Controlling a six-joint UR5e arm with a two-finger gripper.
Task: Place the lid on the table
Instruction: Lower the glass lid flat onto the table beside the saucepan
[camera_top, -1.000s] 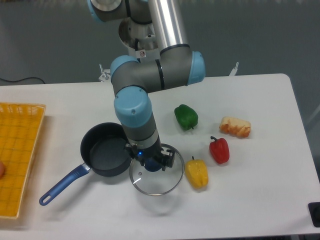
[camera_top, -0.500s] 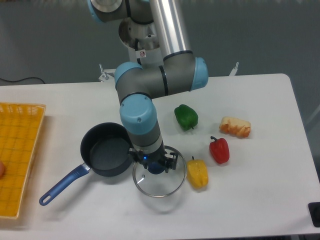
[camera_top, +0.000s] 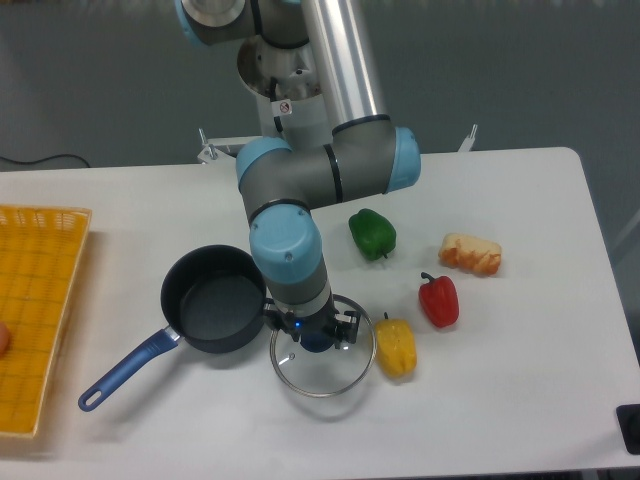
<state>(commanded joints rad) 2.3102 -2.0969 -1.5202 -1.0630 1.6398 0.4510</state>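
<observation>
Over the last second the arm has carried the lid (camera_top: 322, 362) a little toward the right and lower part of the frame, so it now sits clear of the dark saucepan (camera_top: 214, 312) at centre left and close beside the yellow pepper (camera_top: 396, 347). The gripper (camera_top: 314, 337) is clamped on the lid's blue knob, and the glass disc hangs low over the white table (camera_top: 520, 380) at lower centre; whether its rim touches the surface cannot be told. By the look of it, the carry is nearly finished and only setting down and letting go remain.
</observation>
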